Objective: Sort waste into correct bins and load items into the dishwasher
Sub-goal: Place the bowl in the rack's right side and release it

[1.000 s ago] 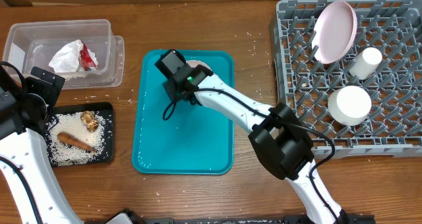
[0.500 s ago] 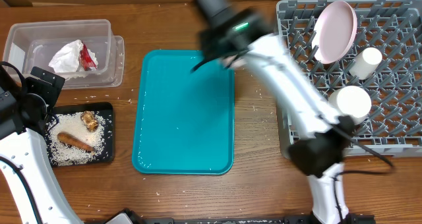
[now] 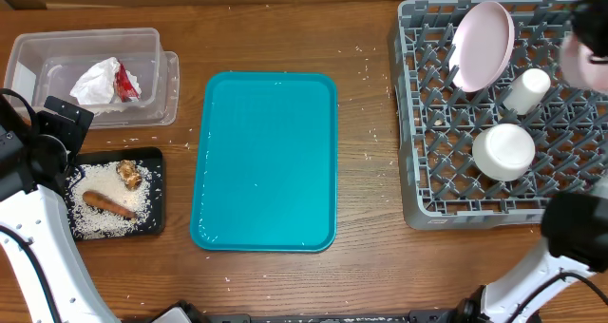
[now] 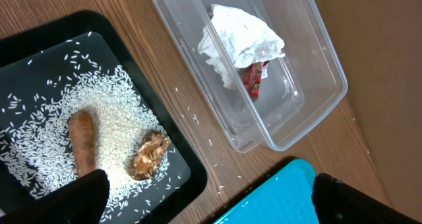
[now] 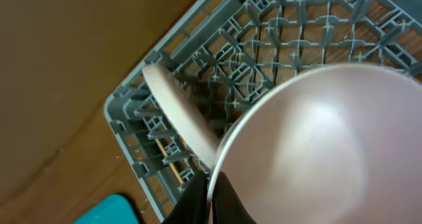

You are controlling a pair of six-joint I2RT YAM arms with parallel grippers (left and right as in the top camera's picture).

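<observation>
- Keep the right jaws clenched, as now, on the thin rim of the pale pink round bowl (image 5: 310,151), gripping at its 7 o'clock edge in the right wrist view.
- Read the step as carrying that bowl to a slot in the large square grey plastic dish rack (image 5: 277,26); treat the bowl as apparently hanging over the lattice, not yet resting among the pegs.
- Mind the large flat pale pink plate (image 5: 178,115), standing on edge just at 10 o'clock of the bowl; lower away from it to avoid a knock.
- Tip the bowl on edge between two peg rows, and let go only once the pegs seem to carry it, since a rim pinch likely resists swing poorly.
- Steer clear of the small white cup (image 3: 525,90) and the upturned white bowl (image 3: 503,150), at 5 and 6 o'clock of the plate from overhead; favour bare pegs toward the rack's 3 o'clock side.
- Expect little from the overhead view near the rack's 2 o'clock corner, blurred there.
- Leave the left jaws released and empty at the brown wooden worktop's (image 3: 370,266) 9 o'clock side.
- Count the waste as sorted: crumpled white paper (image 4: 241,43) in the clear plastic rectangular tub (image 4: 330,85); small orange carrot (image 4: 82,145), brown crumbly lump (image 4: 148,155) and loose white rice (image 4: 119,118) in the shallow black rectangular tray (image 4: 191,178).
</observation>
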